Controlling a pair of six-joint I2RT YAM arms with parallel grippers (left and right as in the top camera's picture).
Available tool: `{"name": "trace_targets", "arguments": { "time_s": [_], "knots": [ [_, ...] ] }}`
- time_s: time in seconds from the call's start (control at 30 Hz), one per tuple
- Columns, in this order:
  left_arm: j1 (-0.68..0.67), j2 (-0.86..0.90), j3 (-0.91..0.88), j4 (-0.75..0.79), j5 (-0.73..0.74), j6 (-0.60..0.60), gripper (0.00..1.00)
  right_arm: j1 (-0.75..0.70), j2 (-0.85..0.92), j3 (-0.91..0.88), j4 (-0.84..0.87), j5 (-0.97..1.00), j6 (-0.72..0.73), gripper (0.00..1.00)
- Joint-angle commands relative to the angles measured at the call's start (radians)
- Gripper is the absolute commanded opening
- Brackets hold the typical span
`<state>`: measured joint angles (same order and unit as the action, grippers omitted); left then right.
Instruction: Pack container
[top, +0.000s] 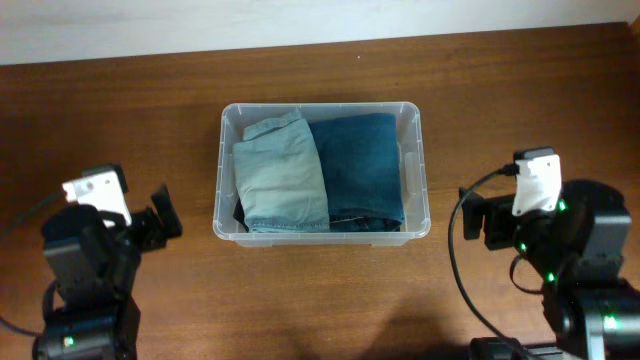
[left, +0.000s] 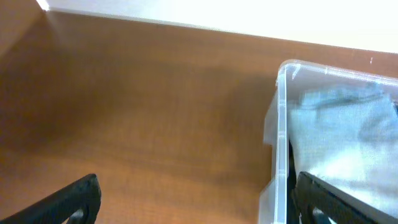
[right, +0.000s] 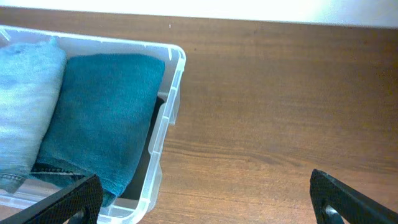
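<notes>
Container (top: 224, 180) holds light jeans (top: 282, 176) beside dark jeans (top: 362, 168) — left, right jaws wide, empty

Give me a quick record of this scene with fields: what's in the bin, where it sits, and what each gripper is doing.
container: clear plastic, no lid on, in the middle of the wooden table
contents: two folded pairs side by side, light blue jeans toward the left arm, dark blue jeans toward the right arm
left gripper: open, empty, beside the container, not touching it
right gripper: open, empty, beside the container, not touching it
</notes>
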<state>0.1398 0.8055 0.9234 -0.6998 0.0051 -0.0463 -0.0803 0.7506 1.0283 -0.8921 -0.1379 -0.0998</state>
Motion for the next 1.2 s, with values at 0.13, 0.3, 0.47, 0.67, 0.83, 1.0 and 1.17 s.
{"name": "trace_targets", "arguments": {
  "time_s": [0.13,0.3,0.47,0.67,0.83,1.0,1.17],
  "knots": [
    [0.002,-0.029,-0.010,-0.158,0.015,-0.003,0.99,0.002,0.007,-0.011,-0.002,0.012,0.014,0.99],
    [0.002,-0.028,-0.010,-0.219,0.014,-0.003,0.99,0.002,0.035,-0.011,-0.002,0.012,0.014,0.99],
    [0.002,-0.028,-0.010,-0.219,0.014,-0.003,0.99,0.002,0.085,-0.011,-0.002,0.012,0.014,0.99],
    [0.002,-0.028,-0.010,-0.220,0.015,-0.003,0.99,0.002,0.156,-0.011,-0.002,0.012,0.014,0.99],
    [0.002,-0.028,-0.010,-0.220,0.015,-0.003,0.99,0.002,0.101,-0.011,-0.006,0.012,0.014,0.99],
    [0.002,-0.028,-0.010,-0.220,0.015,-0.003,0.99,0.002,-0.058,-0.011,-0.013,0.013,0.014,0.99],
    [0.002,-0.028,-0.010,-0.220,0.014,-0.003,0.99,0.002,-0.317,-0.032,-0.089,0.012,0.011,0.98]
  ]
}}
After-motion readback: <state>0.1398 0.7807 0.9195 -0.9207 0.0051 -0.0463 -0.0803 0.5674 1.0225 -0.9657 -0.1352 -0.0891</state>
